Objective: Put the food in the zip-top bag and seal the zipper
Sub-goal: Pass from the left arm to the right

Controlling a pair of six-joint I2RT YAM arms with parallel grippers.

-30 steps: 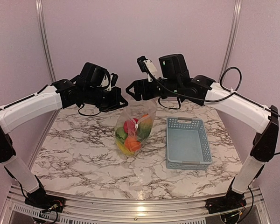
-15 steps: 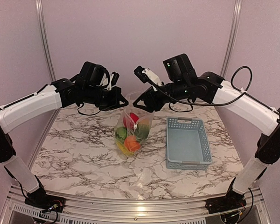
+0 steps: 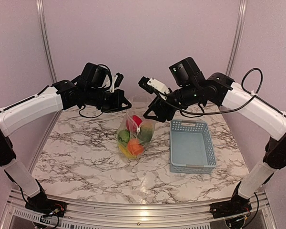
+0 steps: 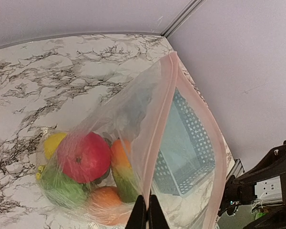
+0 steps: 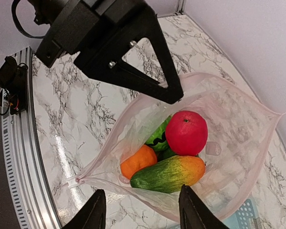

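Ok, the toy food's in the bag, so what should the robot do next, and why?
Probably lower the open right gripper onto the slider tab: the food is inside, the left gripper pinches the zipper, and the bag gapes open.

Light's soft and even from overhead, with a pinkish-lavender cast on the walls (image 3: 143, 38). Shadows are barely there, just a faint smudge under the bag (image 3: 136, 131). There's a white glare streak on the tabletop (image 5: 62, 157) in the right wrist view, plus a hot spot near its front edge from above. Top view's a bit soft; wrist shots look sharper.
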